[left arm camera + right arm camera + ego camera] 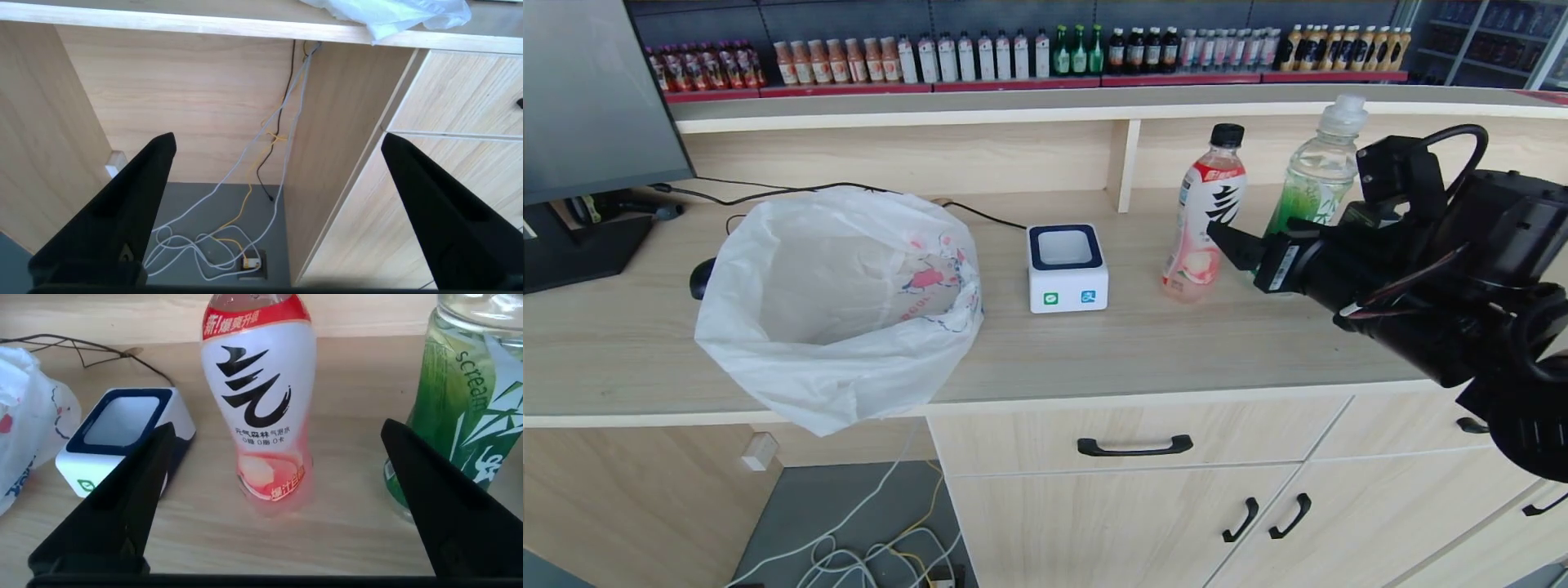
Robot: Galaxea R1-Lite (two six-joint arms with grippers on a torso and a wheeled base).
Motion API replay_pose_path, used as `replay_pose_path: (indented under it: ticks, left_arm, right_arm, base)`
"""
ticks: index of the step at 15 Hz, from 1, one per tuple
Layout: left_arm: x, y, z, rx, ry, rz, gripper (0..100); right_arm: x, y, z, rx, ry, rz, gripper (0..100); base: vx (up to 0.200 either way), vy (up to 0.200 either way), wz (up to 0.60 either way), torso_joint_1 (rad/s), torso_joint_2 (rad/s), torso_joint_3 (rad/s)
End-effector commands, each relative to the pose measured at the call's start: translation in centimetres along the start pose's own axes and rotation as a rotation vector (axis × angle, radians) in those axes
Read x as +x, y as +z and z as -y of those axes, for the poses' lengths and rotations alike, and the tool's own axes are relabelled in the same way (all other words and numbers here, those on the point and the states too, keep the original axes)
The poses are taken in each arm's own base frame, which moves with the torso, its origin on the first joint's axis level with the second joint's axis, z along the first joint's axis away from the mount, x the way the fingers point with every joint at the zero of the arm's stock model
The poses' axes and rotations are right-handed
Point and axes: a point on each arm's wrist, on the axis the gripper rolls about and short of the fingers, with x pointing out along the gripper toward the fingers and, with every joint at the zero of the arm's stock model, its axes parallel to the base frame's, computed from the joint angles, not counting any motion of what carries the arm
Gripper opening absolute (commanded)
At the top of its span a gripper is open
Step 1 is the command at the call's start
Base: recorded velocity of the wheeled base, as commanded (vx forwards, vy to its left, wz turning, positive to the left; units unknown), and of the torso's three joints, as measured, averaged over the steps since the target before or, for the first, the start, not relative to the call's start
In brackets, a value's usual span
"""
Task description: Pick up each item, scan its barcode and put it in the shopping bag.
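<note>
Bright, even indoor light; soft shadows; sharp focus; head view edges bowed.

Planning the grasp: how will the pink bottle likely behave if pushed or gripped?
The pink bottle stands tall on a narrow base: a high push probably tips it. Its round body would likely roll. Glossy label may slip.

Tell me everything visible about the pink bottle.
The pink bottle stands upright on the counter, between the scanner and the green bottle, touching neither. It looks like clear plastic with a black screw cap, closed, and a white wrap printed with red at the top, a bold black brush mark and a peach picture near the pink base. The open right hand faces it, a finger to each side, seemingly not yet touching.
</note>
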Motion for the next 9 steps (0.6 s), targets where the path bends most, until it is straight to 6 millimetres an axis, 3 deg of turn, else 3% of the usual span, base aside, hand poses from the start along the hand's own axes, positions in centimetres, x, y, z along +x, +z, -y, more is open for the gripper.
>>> replay_pose_path:
  ticks: [1, 9]
  left_arm:
    - [0.0, 0.0, 0.0, 0.000, 0.001, 0.000, 100]
    - [0.0, 0.0, 0.0, 0.000, 0.001, 0.000, 100]
  right_arm:
    - [2.0, -2.9, -0.2, -0.003, 0.000, -0.018, 100]
    - [2.6, -4.4, -1.1, -0.019, 0.026, -0.021, 100]
  base:
    - [0.000, 0.000, 0.00, 0.000, 0.00, 0.000]
    - [0.000, 0.000, 0.00, 0.000, 0.00, 0.000]
